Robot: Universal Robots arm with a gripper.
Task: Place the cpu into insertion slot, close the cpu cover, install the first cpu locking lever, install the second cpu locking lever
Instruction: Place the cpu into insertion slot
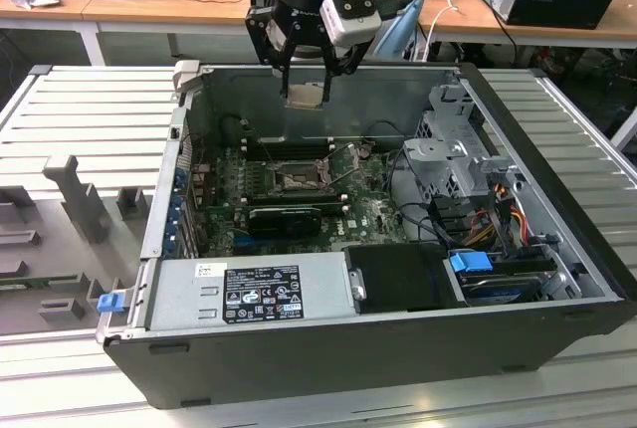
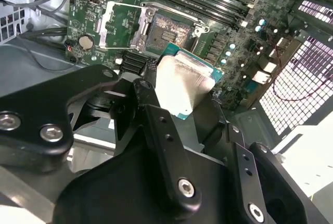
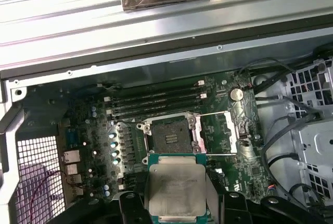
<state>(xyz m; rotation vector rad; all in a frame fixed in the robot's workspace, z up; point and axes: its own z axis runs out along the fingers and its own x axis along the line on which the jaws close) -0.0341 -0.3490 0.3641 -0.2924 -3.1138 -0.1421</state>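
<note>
Over the open computer case [image 1: 398,348], hand [image 1: 306,88] clamps cpu [image 1: 305,98].

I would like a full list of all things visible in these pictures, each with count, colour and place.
computer case: one, dark grey, open, on the slatted table.
insertion slot: one, black-rimmed, empty, on the green board inside.
cpu cover: one, silver, swung open beside the slot.
memory slots: several, black, alongside the slot.
graphics card: one, black, on the board.
power supply: one, silver, along the case's wall nearest the exterior camera.
cpu: one, silver-grey, held above the case.
tool: one, black, shut on the cpu.
</note>
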